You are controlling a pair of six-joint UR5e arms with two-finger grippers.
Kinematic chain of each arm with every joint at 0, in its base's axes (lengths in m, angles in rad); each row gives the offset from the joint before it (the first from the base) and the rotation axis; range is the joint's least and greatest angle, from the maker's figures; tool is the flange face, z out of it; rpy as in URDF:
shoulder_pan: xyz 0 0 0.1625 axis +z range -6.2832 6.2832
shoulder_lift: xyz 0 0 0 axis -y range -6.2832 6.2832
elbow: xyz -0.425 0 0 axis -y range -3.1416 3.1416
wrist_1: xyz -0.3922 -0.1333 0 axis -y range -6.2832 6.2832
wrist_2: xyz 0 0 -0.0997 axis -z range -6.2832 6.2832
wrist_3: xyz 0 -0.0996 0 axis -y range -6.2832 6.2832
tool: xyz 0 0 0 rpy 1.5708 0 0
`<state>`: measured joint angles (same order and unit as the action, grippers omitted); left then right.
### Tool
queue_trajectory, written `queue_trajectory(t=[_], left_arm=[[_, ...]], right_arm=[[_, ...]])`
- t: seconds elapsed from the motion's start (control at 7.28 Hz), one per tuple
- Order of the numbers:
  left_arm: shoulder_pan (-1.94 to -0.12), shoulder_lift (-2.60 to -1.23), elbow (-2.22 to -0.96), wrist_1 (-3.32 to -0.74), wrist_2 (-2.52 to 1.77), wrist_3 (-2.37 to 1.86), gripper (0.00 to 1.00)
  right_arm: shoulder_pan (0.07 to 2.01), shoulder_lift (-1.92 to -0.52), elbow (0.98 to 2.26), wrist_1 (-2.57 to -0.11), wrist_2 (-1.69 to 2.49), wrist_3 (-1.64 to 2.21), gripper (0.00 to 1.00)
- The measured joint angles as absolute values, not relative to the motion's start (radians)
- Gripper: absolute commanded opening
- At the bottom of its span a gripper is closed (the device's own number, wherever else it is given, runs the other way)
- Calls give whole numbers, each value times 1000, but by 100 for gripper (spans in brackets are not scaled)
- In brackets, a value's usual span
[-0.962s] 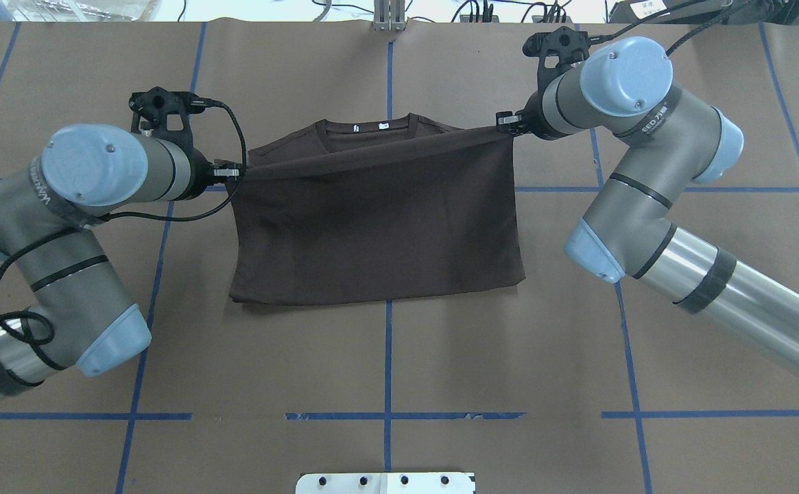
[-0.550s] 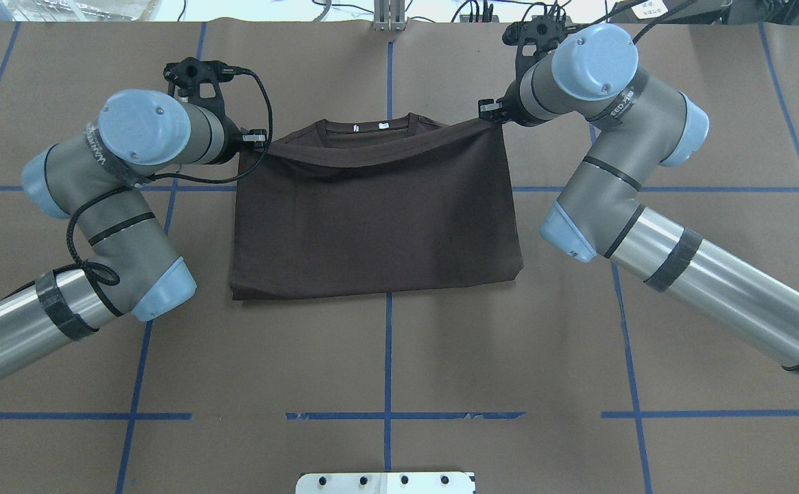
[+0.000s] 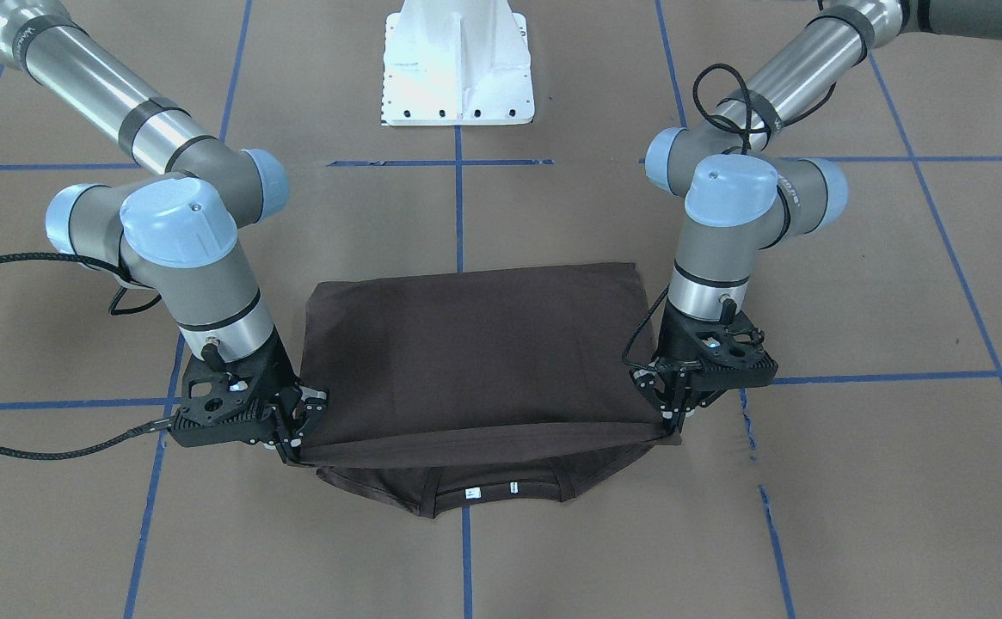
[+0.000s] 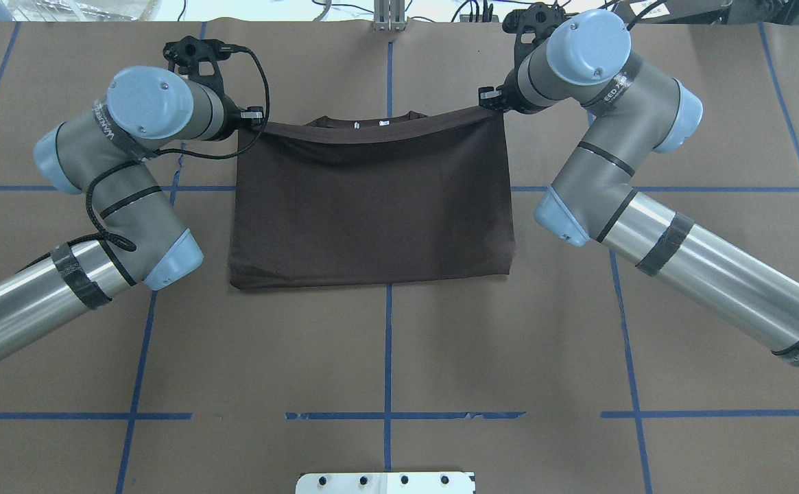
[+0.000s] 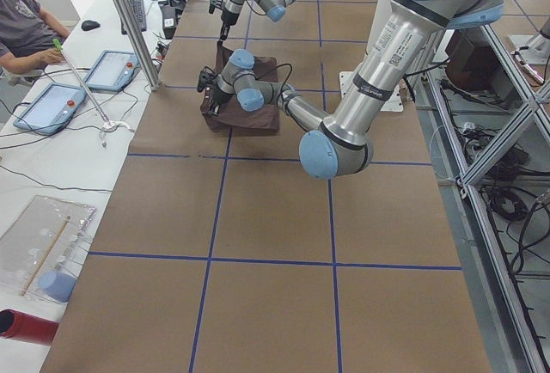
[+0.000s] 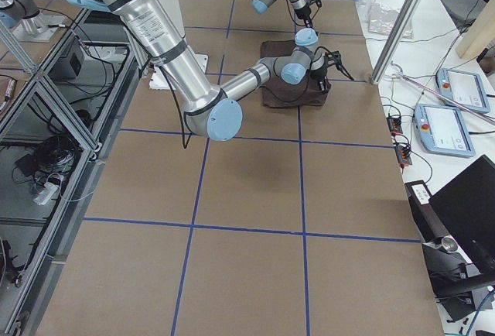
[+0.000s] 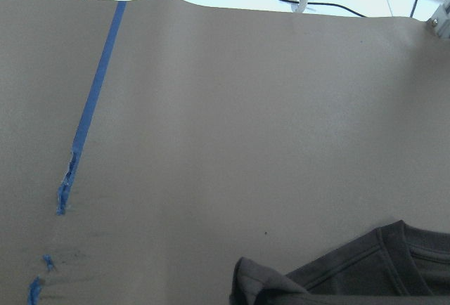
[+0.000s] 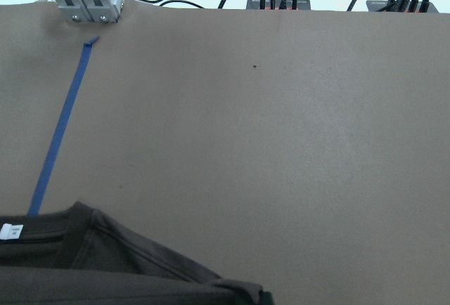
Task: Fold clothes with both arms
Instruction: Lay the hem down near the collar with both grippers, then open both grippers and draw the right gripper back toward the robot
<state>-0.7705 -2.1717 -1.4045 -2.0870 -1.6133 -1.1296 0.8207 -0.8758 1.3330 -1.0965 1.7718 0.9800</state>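
Observation:
The dark brown-grey T-shirt (image 4: pixel 372 199) lies folded in half on the table, also seen in the front-facing view (image 3: pixel 475 352). Its top layer is drawn over toward the ribbed collar (image 4: pixel 372 122), which still peeks out at the far edge (image 3: pixel 466 490). My left gripper (image 4: pixel 256 116) is shut on the top layer's left corner (image 3: pixel 677 421). My right gripper (image 4: pixel 487 96) is shut on the right corner (image 3: pixel 294 447). Both hold the edge well above the table. The wrist views show shirt corners (image 7: pixel 365 270) (image 8: pixel 105 256), part of the collar, taped paper and cables.
Brown paper with blue tape lines (image 4: pixel 387 343) covers the table. The white base plate (image 4: pixel 385 482) sits at the near edge. An aluminium post (image 4: pixel 389 14) and cables stand at the far edge. An operators' bench with tablets (image 5: pixel 51 107) runs beyond it.
Both grippers have carried the shirt's top edge farther from the robot, toward the collar. The layer now covers most of the collar and hangs flatter.

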Motion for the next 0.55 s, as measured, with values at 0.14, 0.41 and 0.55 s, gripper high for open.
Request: queue_trajectory(t=[0.14,0.41,0.55], left_arm=[[-771,-2174,-1402,-2087,-1614,-1128,0],[-772,-2177,-1402,-2090,-1615,-1127,0],[-772,-2178,-1403,-2098,-1615,-1120,16]], right_arm=[[824,-868,1322,-1091,1772,981,0],[824,-863,1308,-1073,1773,982,0],[822,-862,1306,-1069,1773,982,10]])
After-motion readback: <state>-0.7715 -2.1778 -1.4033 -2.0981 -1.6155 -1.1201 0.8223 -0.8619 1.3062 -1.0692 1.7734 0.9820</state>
